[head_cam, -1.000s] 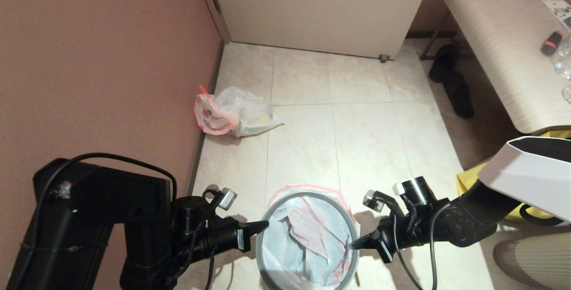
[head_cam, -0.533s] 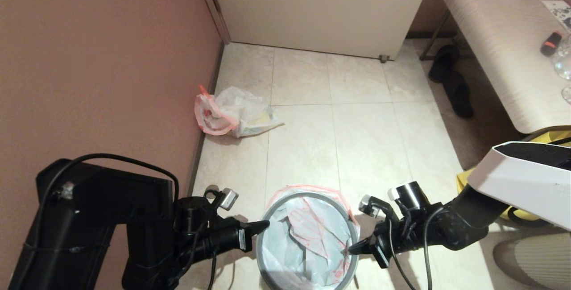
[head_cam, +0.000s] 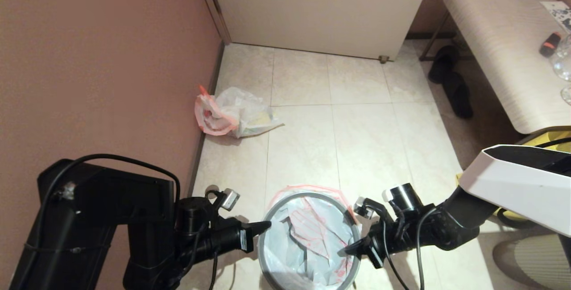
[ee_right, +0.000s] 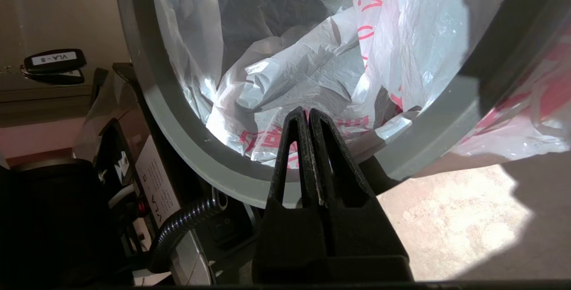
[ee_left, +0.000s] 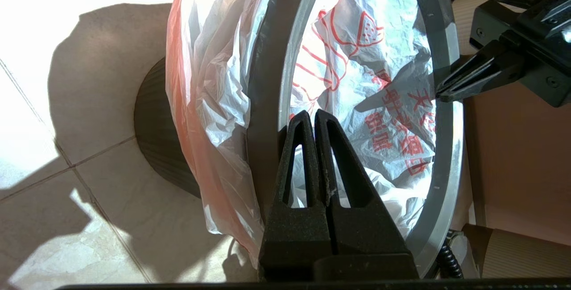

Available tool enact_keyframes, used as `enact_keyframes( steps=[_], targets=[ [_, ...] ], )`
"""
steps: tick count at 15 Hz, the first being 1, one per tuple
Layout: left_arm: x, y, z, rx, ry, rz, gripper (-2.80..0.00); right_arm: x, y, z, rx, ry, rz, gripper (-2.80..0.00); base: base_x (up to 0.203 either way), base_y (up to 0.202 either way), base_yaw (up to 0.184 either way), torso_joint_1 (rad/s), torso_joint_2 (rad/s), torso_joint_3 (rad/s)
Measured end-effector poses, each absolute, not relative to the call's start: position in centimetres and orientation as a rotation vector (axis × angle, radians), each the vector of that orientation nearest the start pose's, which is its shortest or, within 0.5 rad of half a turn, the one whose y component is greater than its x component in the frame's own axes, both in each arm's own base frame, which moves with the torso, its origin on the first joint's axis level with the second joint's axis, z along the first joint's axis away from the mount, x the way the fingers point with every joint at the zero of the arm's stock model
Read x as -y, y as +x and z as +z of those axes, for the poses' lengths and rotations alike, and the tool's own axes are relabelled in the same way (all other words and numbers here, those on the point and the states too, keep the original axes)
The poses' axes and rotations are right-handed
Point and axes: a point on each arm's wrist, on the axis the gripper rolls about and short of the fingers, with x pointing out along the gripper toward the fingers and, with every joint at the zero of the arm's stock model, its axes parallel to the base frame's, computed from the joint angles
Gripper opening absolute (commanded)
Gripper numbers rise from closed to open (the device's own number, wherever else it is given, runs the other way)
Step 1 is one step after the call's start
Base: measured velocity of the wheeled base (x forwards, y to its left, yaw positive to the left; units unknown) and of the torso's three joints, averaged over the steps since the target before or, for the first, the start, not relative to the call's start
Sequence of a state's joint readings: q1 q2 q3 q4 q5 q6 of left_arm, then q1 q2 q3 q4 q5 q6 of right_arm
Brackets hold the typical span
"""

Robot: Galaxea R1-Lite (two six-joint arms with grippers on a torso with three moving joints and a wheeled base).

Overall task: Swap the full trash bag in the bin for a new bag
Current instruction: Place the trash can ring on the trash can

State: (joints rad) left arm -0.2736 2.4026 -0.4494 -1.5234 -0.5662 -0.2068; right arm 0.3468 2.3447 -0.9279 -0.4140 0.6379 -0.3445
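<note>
Pressing in from opposite sides of the bin [head_cam: 308, 276], both tools are standing with their fingers closed flat together and nothing between them. The left tool [head_cam: 266, 225] is pointing its tip at the grey ring [head_cam: 352, 229] on the bin's left side, touching or just short of it; the left wrist view is showing the closed fingers [ee_left: 312, 129] lying over the ring's inner edge. The right tool [head_cam: 345, 250] is pointing at the ring's right side, its tip lying over the rim and the plastic there, though contact cannot be told for sure. The new bag [head_cam: 312, 236] is sitting inside the bin, crumpled and loosely spread, its pink-red edge folding out over the far side of the ring, with red print showing and nothing lumpy in it. The full trash bag [head_cam: 234, 116] is lying on the floor [head_cam: 366, 138] well apart from the bin, against the pink wall [head_cam: 111, 58], with something yellowish showing through. Open tiled floor is lying between the two bags and on toward the white door [head_cam: 321, 9]. To the right, a worktop [head_cam: 499, 35] is standing with black slippers [head_cam: 450, 80] beneath its edge, and a yellow bag [head_cam: 464, 180] is peeking out behind the right arm.
</note>
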Motion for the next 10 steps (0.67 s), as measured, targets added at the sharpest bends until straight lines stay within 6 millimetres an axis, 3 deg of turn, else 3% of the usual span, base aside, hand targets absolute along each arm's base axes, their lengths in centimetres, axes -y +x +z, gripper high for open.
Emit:
enact_keyframes(
  steps=[6,10],
  targets=[
    [9.6,30.2,-2.8,-0.519,-0.255,-0.762,-2.80,-14.0,33.1,-2.3,-0.860,-0.127,1.091,-2.80,0.000,0.000,0.000,0.000,0.00,0.000],
    [9.6,29.8,-1.2,-0.490,-0.262,-0.769,-2.80,-13.9,31.3,1.9,-0.818,-0.066,1.103,-2.80,0.000,0.000,0.000,0.000,0.00,0.000]
  ],
)
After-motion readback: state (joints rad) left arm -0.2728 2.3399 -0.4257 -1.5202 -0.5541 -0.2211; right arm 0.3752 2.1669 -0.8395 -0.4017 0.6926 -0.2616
